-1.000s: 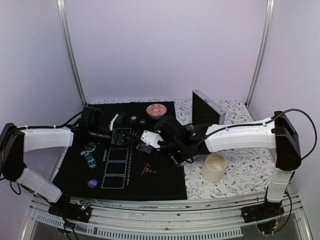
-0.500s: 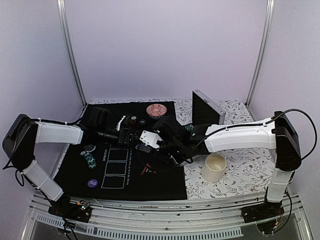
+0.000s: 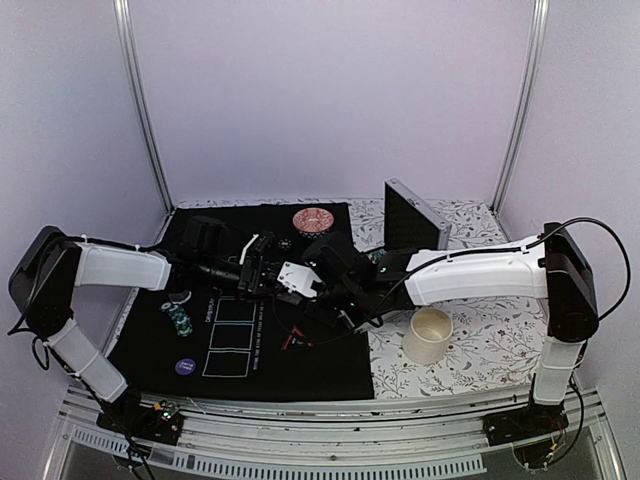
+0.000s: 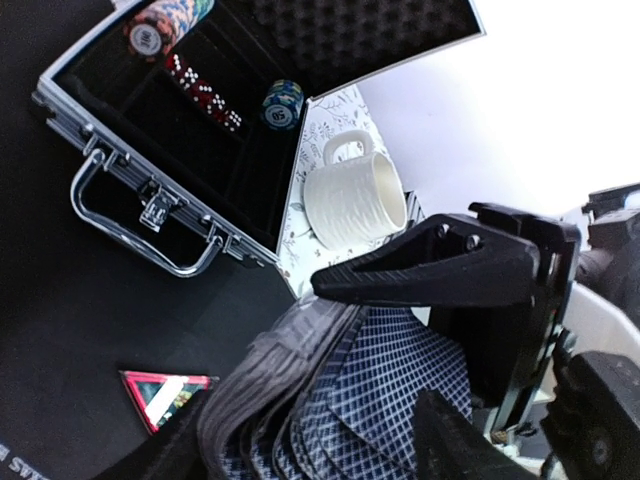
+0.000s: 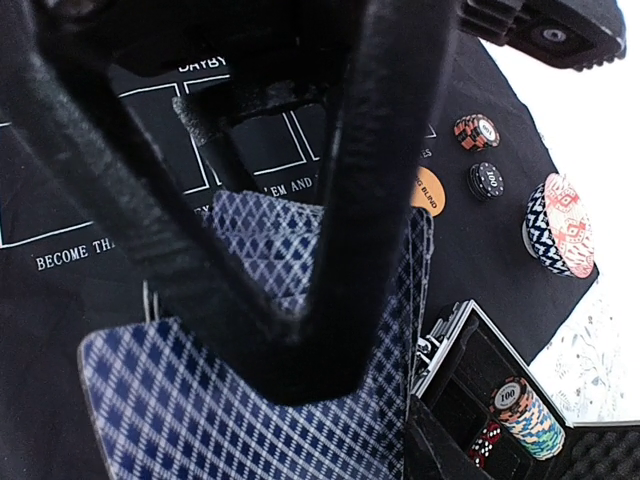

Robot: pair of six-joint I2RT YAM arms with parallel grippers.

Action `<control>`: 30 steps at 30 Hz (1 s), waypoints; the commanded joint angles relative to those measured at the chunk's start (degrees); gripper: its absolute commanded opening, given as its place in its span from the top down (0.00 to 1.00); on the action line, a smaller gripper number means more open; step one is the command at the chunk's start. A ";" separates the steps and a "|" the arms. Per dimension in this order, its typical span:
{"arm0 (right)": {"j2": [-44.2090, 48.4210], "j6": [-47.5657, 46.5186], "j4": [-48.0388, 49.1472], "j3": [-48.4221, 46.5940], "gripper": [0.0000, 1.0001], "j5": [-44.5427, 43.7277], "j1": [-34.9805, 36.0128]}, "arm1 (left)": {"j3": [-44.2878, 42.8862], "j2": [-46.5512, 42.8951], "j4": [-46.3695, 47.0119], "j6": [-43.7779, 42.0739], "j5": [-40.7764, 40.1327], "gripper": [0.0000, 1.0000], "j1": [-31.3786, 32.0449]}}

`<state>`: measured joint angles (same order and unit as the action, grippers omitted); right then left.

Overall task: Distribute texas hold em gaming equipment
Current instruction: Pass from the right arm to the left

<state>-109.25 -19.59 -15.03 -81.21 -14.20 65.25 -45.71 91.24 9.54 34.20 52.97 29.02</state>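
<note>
Grey-blue cards (image 4: 370, 400) sit fanned above the mat (image 3: 330, 355), clamped by the right hand (image 3: 300, 285), probably so the left hand (image 3: 262, 275), jaws apart astride the fan's edge, can peel one off for dealing.

Cards: grey-blue lattice-backed playing cards (image 4: 385, 395), a dark blue diamond grid on a pale ground.
Mat: black cloth mat (image 3: 320, 370), with white outlined rectangles and white lettering.
Tablecloth: white cloth (image 3: 480, 345) with a grey floral print, at the mat's 3 o'clock.
Bowl: round red patterned bowl (image 3: 312, 220) at the mat's 1 o'clock, with black-and-white zigzag on its wall.
Cup: plain cream-white ribbed cup (image 4: 355, 200).
Marker: red triangle marker (image 4: 160, 392) with a white stripe.
Discs: orange round disc (image 5: 427, 188) with dark lettering; purple round disc (image 3: 185, 367) at the mat's 7 o'clock.
Chips: red striped poker chip (image 5: 476, 130); black striped poker chip (image 5: 487, 180).
Case: silver metal case (image 4: 152, 212) with black lining; red dice (image 4: 205, 95) with white pips.
</note>
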 commanded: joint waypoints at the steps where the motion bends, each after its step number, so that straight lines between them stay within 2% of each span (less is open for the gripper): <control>1: -1.20 -0.53 0.90 -2.18 0.56 -2.50 0.39 | 0.10 0.03 0.61 -1.42 4.39 0.40 0.82; 5: -1.18 -0.46 0.93 -2.46 0.57 -2.89 0.35 | 0.27 -0.59 0.71 -2.23 5.89 0.61 1.12; 11: -0.63 -0.53 1.58 -2.05 0.58 -2.89 0.36 | 1.21 -1.02 4.13 -0.84 7.32 1.00 1.55; 16: 0.48 -0.28 2.07 -0.98 0.55 -2.80 0.36 | 2.55 -1.81 7.85 0.70 7.26 1.00 1.92; 18: 1.61 0.48 2.42 -0.38 0.37 -1.53 0.39 | 3.10 -2.86 8.91 0.75 6.04 1.00 1.92; 20: 3.74 1.63 3.34 1.26 0.05 0.27 0.38 | 3.19 -4.50 8.14 -0.46 3.68 1.00 2.05; 21: 5.25 2.29 3.98 2.21 0.00 1.32 0.36 | 3.06 -5.31 7.18 -1.47 2.23 1.00 2.20; 26: 17.18 4.64 9.59 10.41 0.01 15.90 -1.22 | 3.74 -9.76 4.27 -8.64 -4.08 1.00 4.53; 30: 26.94 8.70 14.56 18.54 0.01 36.35 -6.86 | 6.61 -13.18 7.84 -11.17 -6.04 1.00 7.75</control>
<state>-91.59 -16.03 -8.12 -68.10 0.01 63.66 -42.02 81.36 14.33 28.25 50.00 33.61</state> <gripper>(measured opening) 0.988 0.100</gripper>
